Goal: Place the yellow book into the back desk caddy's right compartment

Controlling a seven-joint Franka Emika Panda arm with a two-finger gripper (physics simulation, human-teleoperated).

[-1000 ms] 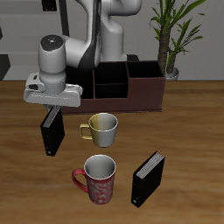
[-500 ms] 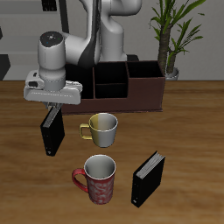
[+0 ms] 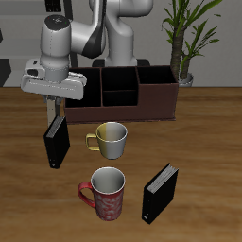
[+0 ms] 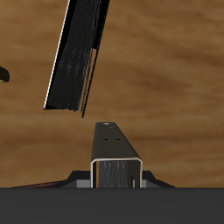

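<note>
My gripper (image 3: 54, 104) is shut on the yellow book (image 3: 54, 116), a slim book that hangs edge-down from the fingers, lifted off the table. In the wrist view the held book (image 4: 114, 156) shows end-on, dark grey with pale edges. It hangs just behind a thicker black book (image 3: 57, 144) that stands on the table, also seen in the wrist view (image 4: 77, 57). The back desk caddy (image 3: 121, 106) stands at the table's back, in front of the robot's base. Its right compartment (image 3: 155, 77), with the reddish-brown front, is at the end far from my gripper.
A yellow mug (image 3: 112, 139) stands in front of the caddy. A red patterned mug (image 3: 106, 192) and a second black book (image 3: 159, 193) stand nearer the front edge. A potted plant (image 3: 184, 38) stands behind the caddy's reddish end.
My gripper has risen and drifted slightly back, carrying the yellow book up and away from the black book. Nothing else has moved.
</note>
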